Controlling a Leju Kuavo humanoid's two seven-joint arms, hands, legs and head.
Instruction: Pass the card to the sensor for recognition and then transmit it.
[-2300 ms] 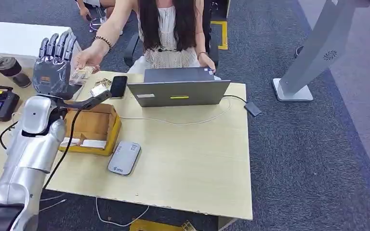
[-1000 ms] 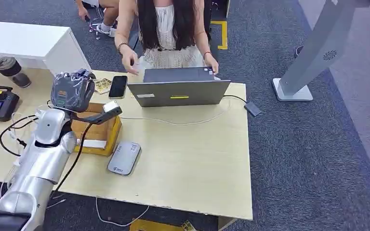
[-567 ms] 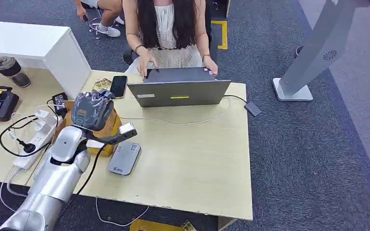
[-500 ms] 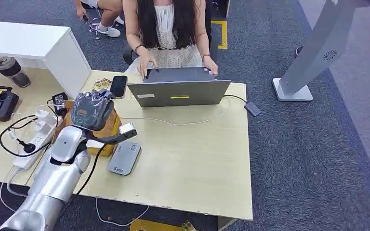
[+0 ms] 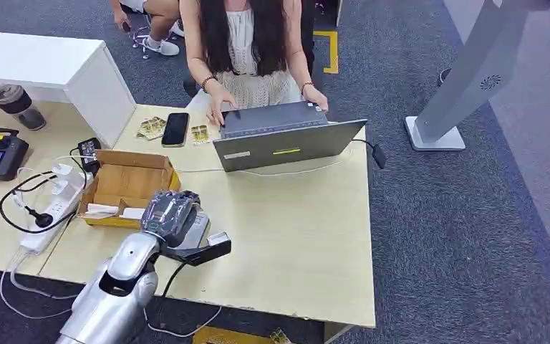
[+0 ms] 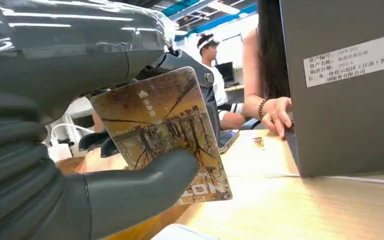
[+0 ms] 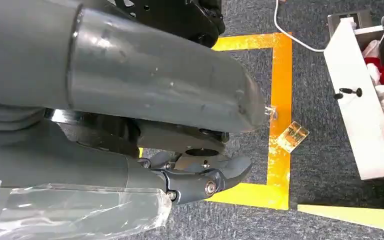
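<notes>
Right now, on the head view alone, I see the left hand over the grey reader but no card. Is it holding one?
Observer: Yes. In the left wrist view the left hand grips the card between thumb and fingers.
Operator: Which way does it face?
Observer: Its printed face, a brownish building scene, faces the wrist camera, and the card is tilted.
Operator: And the right hand?
Observer: The right hand hangs over grey carpet marked with yellow tape.

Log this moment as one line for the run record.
left hand: holds card | position: over sensor on table | right hand: holds nothing | person: at laptop
</notes>
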